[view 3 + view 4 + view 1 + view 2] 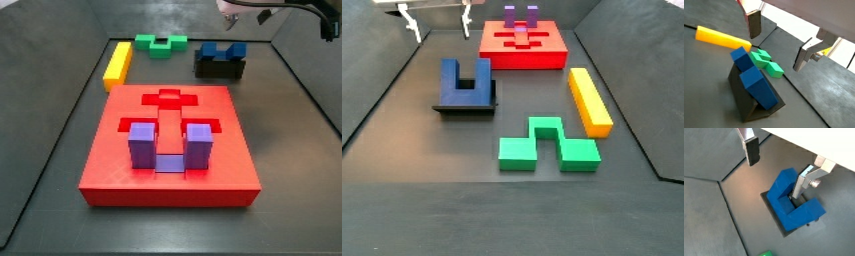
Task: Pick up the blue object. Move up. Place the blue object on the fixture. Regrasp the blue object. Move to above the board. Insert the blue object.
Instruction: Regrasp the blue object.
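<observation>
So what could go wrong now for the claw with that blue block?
The claw hangs open above the blue object, which leans on the fixture.

1. The block sits tilted, so the regrasp might catch it crooked or tip it off.
2. The purple block already fills part of the board, so the blue one could bump it going in.

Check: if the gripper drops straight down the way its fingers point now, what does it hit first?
Most likely the blue object, which leans on the fixture. The gripper hangs open above it with nothing between, and one finger lines up over the gap between the prongs. Depth is unclear, so the alignment is a guess.
</observation>
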Available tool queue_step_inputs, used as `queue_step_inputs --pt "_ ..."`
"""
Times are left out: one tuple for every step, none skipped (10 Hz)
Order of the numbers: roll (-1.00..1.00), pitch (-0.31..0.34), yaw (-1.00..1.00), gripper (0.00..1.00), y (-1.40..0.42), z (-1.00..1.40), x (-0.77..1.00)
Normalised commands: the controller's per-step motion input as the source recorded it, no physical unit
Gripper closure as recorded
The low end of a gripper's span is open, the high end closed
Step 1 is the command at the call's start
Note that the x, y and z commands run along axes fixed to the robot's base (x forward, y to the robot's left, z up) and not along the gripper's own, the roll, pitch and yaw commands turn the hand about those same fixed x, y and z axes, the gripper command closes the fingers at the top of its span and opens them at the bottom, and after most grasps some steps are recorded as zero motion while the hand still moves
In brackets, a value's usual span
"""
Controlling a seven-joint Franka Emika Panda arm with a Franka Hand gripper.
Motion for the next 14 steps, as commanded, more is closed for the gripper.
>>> queue_step_inputs --pt "-0.04 -0.151 -0.04 0.0 -0.17 0.0 0.0" --pt "-0.1 -0.146 -0.05 0.0 -0.15 0.0 0.0" --pt "-0.16 -0.054 -0.09 0.0 -0.14 0.0 0.08" --pt "-0.32 -0.009 -0.33 0.0 -0.08 0.0 0.4" --pt "-0.47 0.0 -0.57 0.0 0.0 0.0 0.57" --pt "-0.39 0.0 -0.66 0.0 0.0 -0.05 0.5" --pt "-0.32 0.0 -0.7 0.0 0.0 -0.09 0.47" --pt "-0.06 0.006 -0.69 0.0 0.0 -0.08 0.42" --pt "0.13 0.037 -0.25 0.0 0.05 -0.14 0.0" --pt "0.39 0.0 0.01 0.0 0.15 -0.15 -0.15" --pt "0.53 -0.017 0.21 0.0 0.15 -0.16 -0.19" --pt "0.54 -0.066 0.29 0.0 0.1 -0.17 -0.1" --pt "0.39 -0.097 0.3 0.0 0.02 -0.12 0.0" --pt "0.24 -0.086 0.29 0.0 0.0 -0.08 0.0"
